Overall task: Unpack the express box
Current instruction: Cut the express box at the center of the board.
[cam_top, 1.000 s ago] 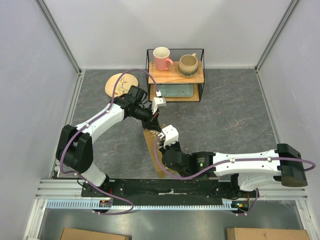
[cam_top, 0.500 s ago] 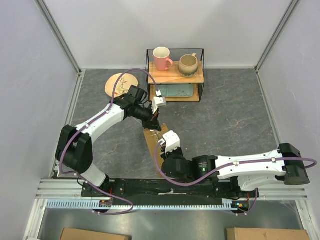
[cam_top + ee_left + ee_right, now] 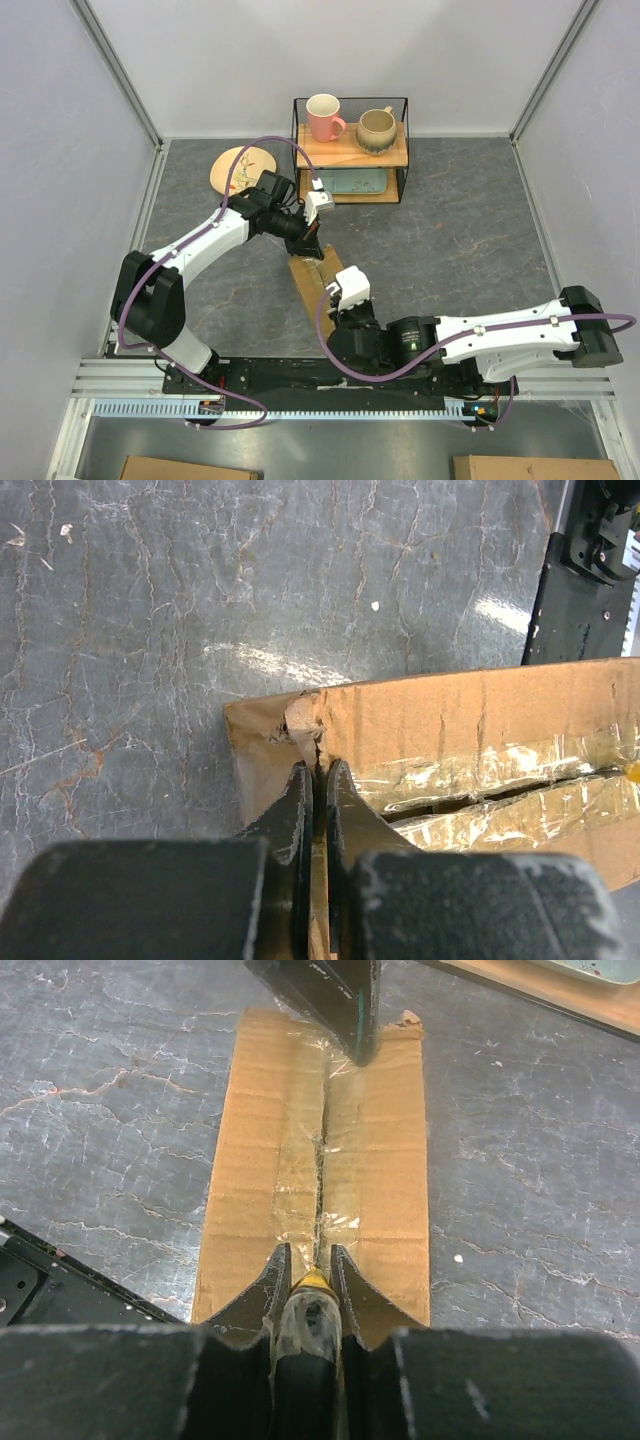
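A pink mug (image 3: 323,116) and a tan mug (image 3: 376,129) are sitting on top of a wire shelf (image 3: 348,153). A green tray (image 3: 352,182) is lying underneath. A round plate (image 3: 228,173) is resting on the grey table (image 3: 470,230) nearby.

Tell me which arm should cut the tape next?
Right, probably: the right gripper holds a yellow-tipped tool at the clear-taped seam of the brown cardboard express box. The left gripper, shut, sits at the far end.

Looks like a robot lab cell, not a home: plain white panels (image 3: 60,150) on aluminium posts (image 3: 118,75) box in a grey table (image 3: 470,230), two arms (image 3: 200,240) sit bolted to a metal rail (image 3: 120,375), plus a small mug shelf (image 3: 345,150).
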`<state>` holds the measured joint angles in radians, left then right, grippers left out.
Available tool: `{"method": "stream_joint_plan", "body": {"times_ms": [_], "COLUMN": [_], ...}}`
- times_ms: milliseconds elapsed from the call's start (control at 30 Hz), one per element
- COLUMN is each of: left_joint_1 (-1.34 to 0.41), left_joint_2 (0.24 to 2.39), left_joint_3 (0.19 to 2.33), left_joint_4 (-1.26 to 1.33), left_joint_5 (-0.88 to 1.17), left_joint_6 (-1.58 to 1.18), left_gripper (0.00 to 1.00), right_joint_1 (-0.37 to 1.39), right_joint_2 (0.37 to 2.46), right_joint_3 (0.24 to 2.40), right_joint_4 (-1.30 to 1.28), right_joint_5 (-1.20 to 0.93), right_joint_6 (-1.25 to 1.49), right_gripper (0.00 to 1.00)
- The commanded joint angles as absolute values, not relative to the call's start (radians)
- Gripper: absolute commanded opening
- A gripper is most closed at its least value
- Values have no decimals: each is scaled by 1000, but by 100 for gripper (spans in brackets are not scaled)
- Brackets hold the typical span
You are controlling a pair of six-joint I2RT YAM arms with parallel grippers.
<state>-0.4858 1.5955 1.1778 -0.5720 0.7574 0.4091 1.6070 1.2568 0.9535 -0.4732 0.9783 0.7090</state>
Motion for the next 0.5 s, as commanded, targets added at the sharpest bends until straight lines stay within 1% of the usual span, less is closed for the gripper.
{"method": "stream_joint_plan", "body": {"times_ms": [0, 467], "left_joint_1": [-439, -439], "left_joint_2": [1657, 1644], "left_joint_3": [1144, 1117], "left_joint_4": [-417, -391], "left_joint_5": [293, 264], "left_joint_6": [509, 534], "left_gripper": [2, 2], "right_joint_1": [1690, 1767], "right_joint_2": [1187, 1149], "right_joint_3": [968, 919], "right_joint_4": [-564, -600], "right_joint_5": [873, 914], "right_joint_6": [796, 888], "right_gripper": [0, 0]}}
